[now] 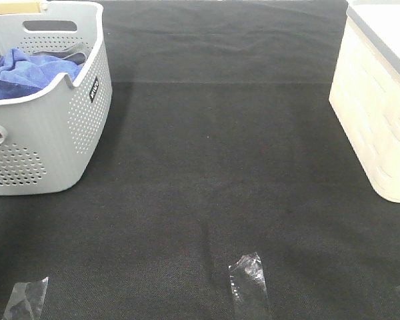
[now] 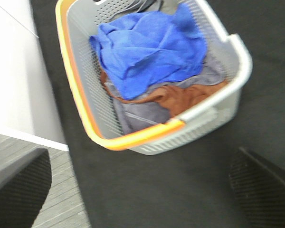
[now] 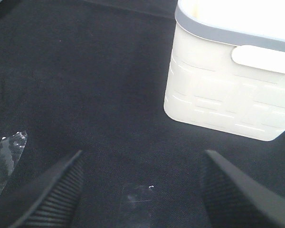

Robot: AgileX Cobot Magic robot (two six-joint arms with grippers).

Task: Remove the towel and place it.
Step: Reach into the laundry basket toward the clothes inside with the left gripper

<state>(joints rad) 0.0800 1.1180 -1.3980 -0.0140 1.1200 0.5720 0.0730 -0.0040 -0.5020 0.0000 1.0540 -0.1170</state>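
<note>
Our left claw [image 2: 142,202] hangs released, its black ribbed fingers [image 2: 19,190] spread wide over the black felt-covered table [image 2: 180,190], just short of the grey perforated plastic basket with the orange rim [image 2: 128,141]. Inside, the crumpled royal-blue microfiber towel [image 2: 147,52] lies on top of a brownish cloth [image 2: 183,97] and a grey cloth [image 2: 142,114]. Our right claw [image 3: 145,199] is released too, empty, near the cream plastic bin [image 3: 223,104]. We judge the reach is in hand, with nothing grasped yet. Next we must carry the left claw over the rim and pinch the blue folds alone, sparing the cloths beneath.
</note>
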